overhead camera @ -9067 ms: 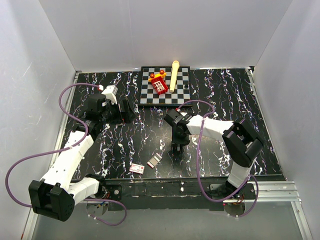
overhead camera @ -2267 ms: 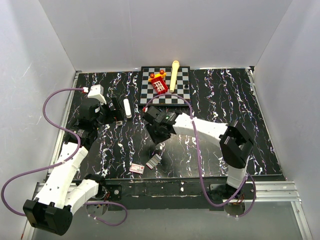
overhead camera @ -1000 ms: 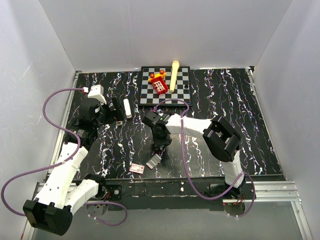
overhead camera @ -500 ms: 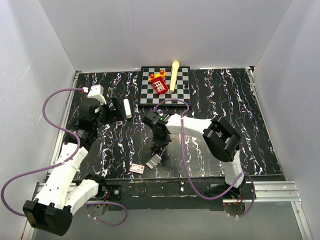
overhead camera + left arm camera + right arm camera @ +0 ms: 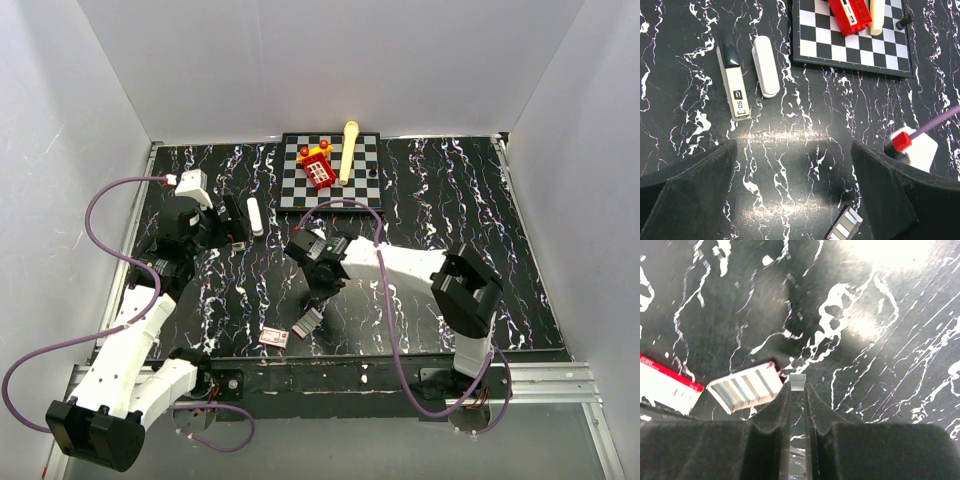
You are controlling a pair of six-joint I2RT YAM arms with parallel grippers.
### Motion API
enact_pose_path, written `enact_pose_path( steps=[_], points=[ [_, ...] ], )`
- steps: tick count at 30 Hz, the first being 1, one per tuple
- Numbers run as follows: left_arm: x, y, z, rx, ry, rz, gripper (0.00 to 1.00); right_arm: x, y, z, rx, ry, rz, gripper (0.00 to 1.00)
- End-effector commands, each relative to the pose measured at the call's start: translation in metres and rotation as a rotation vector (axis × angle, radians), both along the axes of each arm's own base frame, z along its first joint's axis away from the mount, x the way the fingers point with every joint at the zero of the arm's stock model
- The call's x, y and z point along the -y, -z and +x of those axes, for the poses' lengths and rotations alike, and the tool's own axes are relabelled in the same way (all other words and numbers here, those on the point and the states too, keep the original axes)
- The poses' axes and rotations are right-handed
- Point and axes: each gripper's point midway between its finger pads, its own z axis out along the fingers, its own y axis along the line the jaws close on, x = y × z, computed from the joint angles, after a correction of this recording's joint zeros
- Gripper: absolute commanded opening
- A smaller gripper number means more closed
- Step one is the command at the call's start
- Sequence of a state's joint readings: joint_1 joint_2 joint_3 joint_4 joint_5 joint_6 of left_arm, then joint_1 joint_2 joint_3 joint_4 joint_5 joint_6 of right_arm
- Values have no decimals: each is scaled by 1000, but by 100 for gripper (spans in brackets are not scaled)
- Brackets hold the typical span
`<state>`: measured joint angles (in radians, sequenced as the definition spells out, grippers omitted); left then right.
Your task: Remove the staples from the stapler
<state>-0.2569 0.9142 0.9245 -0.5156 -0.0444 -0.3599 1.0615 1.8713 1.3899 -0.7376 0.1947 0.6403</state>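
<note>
Right pincer (image 5: 797, 387) clamped on the staples (image 5: 797, 379), left pincer (image 5: 792, 170) spread wide: I judge the thin strip may slip or snap if I swing too briskly.

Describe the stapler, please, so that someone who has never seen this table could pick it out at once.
On the marbled table, find the checkerboard at the far edge; just off its near left corner, two slim bars lie side by side. The stapler is the left one: cream with a black end and a black label, whereas the white bar beside it is plain.
</note>
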Motion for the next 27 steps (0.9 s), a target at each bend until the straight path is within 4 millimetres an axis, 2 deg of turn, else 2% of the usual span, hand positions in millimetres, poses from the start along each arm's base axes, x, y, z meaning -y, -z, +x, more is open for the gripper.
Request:
enact_pose_path(
  steps=[1, 9, 16, 27],
  points=[
    [-1, -3, -2, 12, -1, -6, 98, -6, -16, -13, 55, -127, 37, 13],
    [0, -1, -1, 7, 0, -8, 98, -24, -13, -36, 9, -283, 114, 13],
    [0, -2, -1, 10, 0, -9, 98, -38, -13, -46, -13, -372, 138, 13],
    [0, -2, -1, 10, 1, -7, 98, -43, -5, -54, -36, -415, 119, 13]
  ],
)
